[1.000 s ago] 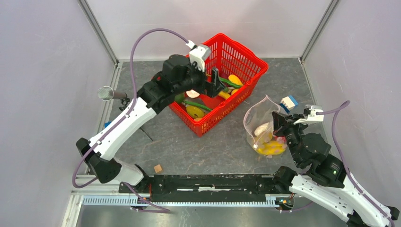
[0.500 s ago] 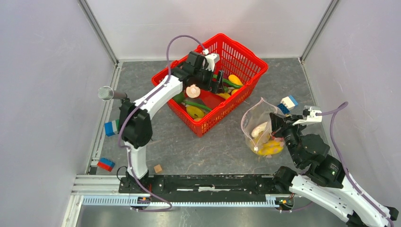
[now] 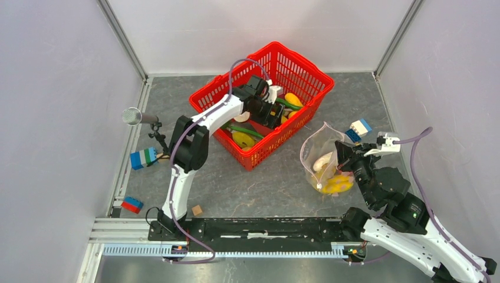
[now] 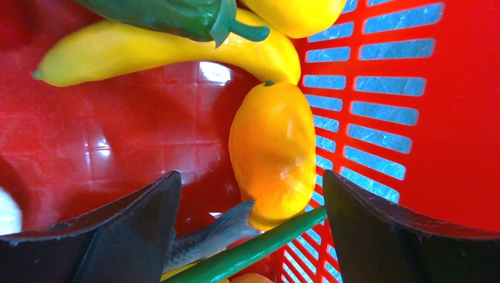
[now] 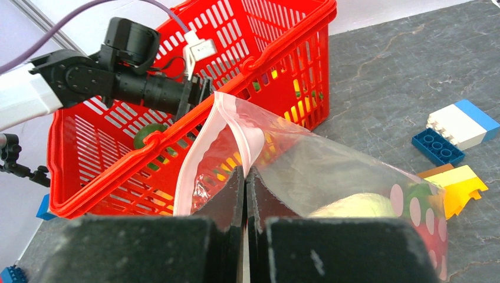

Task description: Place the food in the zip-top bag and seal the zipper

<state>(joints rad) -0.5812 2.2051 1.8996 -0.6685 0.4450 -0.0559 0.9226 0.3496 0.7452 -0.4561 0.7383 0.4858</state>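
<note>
My left gripper [image 3: 272,112] is down inside the red basket, open [image 4: 250,177], its fingers on either side of the lower end of an orange fruit [image 4: 272,147]. Around the fruit lie a yellow curved piece [image 4: 147,50], a green pepper [image 4: 177,15], a green stalk [image 4: 259,247] and a grey fish tail [image 4: 206,239]. My right gripper [image 3: 344,150] is shut [image 5: 245,171] on the mouth edge of the zip-top bag [image 3: 321,154], holding it up open. The pale zipper [image 5: 200,153] curves to the left of my fingers. Yellow food [image 3: 336,184] and a pale piece [image 3: 323,160] lie in the bag.
The red basket [image 3: 306,68] stands at the back centre, its rim [image 5: 106,194] close beside the bag. Blue-and-white bricks [image 5: 457,127] and a yellow one [image 5: 460,183] lie right of the bag. More bricks [image 3: 142,158], a wooden cube [image 3: 197,210] and a microphone [image 3: 135,116] are at the left.
My left arm has folded forward and lowered its gripper from above the basket down among the food. The right gripper has kept its hold on the bag.
</note>
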